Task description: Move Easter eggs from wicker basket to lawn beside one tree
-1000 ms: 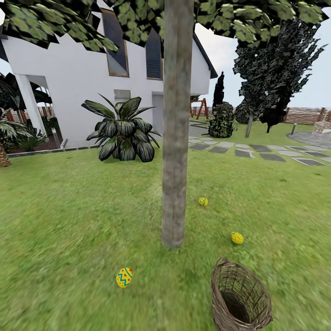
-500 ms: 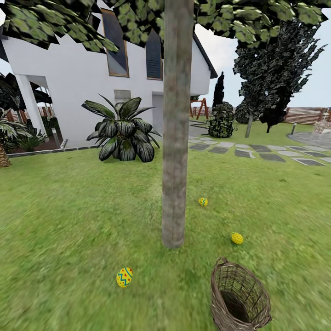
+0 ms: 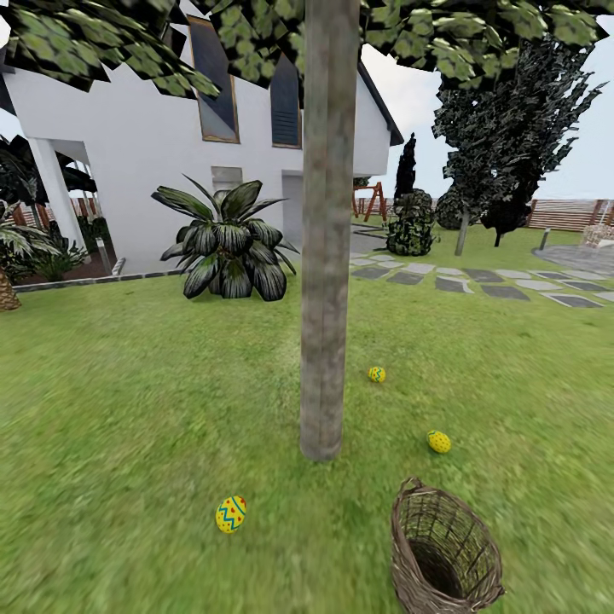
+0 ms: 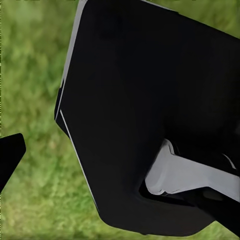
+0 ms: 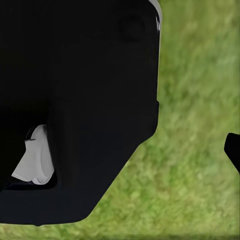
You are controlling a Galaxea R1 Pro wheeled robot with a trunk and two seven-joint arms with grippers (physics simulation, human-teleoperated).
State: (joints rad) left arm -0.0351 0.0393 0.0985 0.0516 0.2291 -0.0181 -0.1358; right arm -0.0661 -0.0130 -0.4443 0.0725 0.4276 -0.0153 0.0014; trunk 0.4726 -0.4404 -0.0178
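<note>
head view, three eggs (image 3: 230, 514) on lawn (image 3: 128, 426) around tree (image 3: 324, 341), hands' opening cannot be told

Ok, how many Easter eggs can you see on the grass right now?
3. One egg lies left of the tree trunk, nearer the camera. A second egg lies right of the trunk, just beyond the wicker basket. A third egg lies farther back, right of the trunk.
</note>
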